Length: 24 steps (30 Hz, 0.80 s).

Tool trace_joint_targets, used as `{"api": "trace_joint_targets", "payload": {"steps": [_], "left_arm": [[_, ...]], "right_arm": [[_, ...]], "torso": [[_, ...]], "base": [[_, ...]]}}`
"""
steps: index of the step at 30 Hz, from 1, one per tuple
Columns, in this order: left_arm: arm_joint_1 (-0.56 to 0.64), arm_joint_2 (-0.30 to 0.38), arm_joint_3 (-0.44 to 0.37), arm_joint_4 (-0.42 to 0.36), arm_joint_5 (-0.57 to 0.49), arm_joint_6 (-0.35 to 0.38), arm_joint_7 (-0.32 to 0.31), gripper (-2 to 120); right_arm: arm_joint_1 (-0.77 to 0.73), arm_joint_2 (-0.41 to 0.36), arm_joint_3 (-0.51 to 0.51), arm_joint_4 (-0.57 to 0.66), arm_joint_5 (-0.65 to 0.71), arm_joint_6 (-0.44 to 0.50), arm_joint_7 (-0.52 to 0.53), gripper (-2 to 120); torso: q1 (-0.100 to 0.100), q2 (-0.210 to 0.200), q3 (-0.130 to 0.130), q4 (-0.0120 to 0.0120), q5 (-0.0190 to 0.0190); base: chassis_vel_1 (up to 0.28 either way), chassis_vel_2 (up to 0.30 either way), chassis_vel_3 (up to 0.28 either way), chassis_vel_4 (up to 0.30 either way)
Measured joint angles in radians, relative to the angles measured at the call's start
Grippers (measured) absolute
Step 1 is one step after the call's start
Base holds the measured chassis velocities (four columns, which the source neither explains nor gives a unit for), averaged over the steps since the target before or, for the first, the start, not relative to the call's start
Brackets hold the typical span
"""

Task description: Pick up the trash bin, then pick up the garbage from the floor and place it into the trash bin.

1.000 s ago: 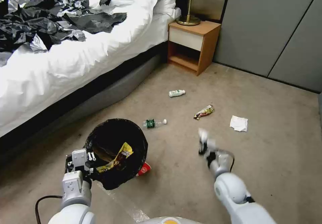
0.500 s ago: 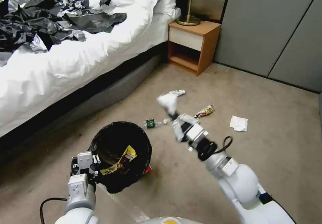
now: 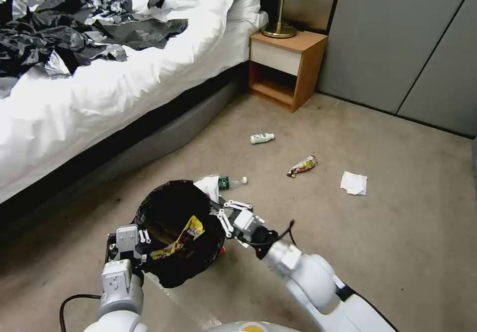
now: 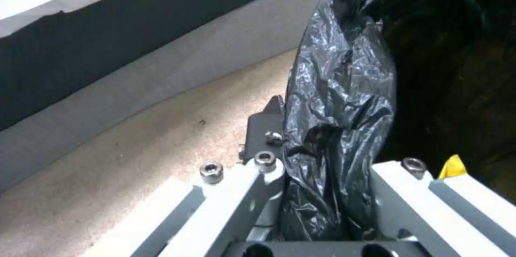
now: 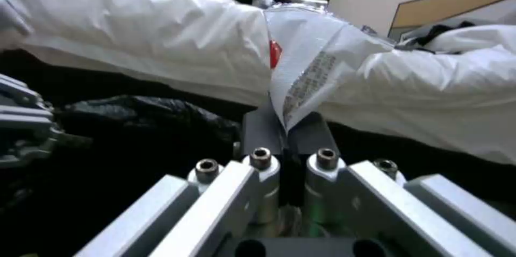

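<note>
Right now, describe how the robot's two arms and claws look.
Both arms are rounded light-grey and white shells with bulbous joints. The left claw is a pale-grey block with white finger links and silver bolt heads; a black cable loops beside that arm. The right claw has white linkage fingers, a black wrist collar and a black cable arching over it.

The carpeted floor [image 3: 397, 232] carries loose litter: a white bottle [image 3: 261, 137] nearest the nightstand [image 3: 287, 68] against the far wall, a snack wrapper [image 3: 301, 166] mid-floor, a white tissue [image 3: 354, 182] beyond it, and a green-labelled bottle [image 3: 229, 182] toward the bed [image 3: 124, 83].
</note>
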Motion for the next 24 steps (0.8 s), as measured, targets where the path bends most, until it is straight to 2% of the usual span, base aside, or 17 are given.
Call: {"api": "trace_joint_targets", "payload": {"steps": [2,12,15,17,19,22,23,24], "left_arm": [[0.003,-0.003,0.014,0.000,0.010,-0.002,0.004,3],[0.003,-0.004,0.029,0.003,0.018,-0.003,0.005,3],[0.001,-0.004,0.031,0.004,0.018,-0.003,0.005,3],[-0.001,-0.004,0.031,0.006,0.018,-0.003,0.006,3],[-0.002,-0.004,0.031,0.006,0.017,-0.003,0.006,3],[-0.009,-0.002,0.031,0.007,0.015,0.000,0.006,3],[-0.009,-0.002,0.031,0.007,0.015,0.000,0.006,3],[-0.011,-0.002,0.031,0.008,0.014,0.000,0.006,3]], "right_arm": [[0.043,0.019,-0.048,-0.037,0.014,-0.037,0.028,0],[0.079,0.034,-0.100,-0.075,0.017,-0.063,0.053,0],[0.085,0.031,-0.106,-0.079,0.017,-0.071,0.054,7],[0.085,0.031,-0.110,-0.079,0.016,-0.074,0.055,18],[0.082,0.030,-0.112,-0.079,0.015,-0.075,0.055,21],[0.073,0.028,-0.120,-0.078,0.009,-0.076,0.055,36],[0.073,0.028,-0.120,-0.078,0.009,-0.076,0.055,36],[0.071,0.028,-0.123,-0.078,0.007,-0.076,0.055,41]], "torso": [[0.000,0.000,0.000,0.0000,0.0001],[0.000,0.000,0.000,0.0000,0.0001],[0.000,0.000,0.000,0.0000,0.0001],[0.000,0.000,0.000,0.0000,0.0001],[0.000,0.000,0.000,0.0000,0.0001],[0.000,0.000,0.000,-0.0001,0.0001],[0.000,0.000,0.000,-0.0001,0.0001],[0.000,0.000,0.000,-0.0001,0.0001]], "base": [[0.000,0.000,0.000,0.000],[0.000,0.000,0.000,0.000],[0.000,0.000,0.000,0.000],[0.000,0.000,0.000,0.000],[0.000,0.000,0.000,0.000],[0.000,0.000,0.000,0.000],[0.000,0.000,0.000,0.000],[0.000,0.000,0.000,0.000]]}}
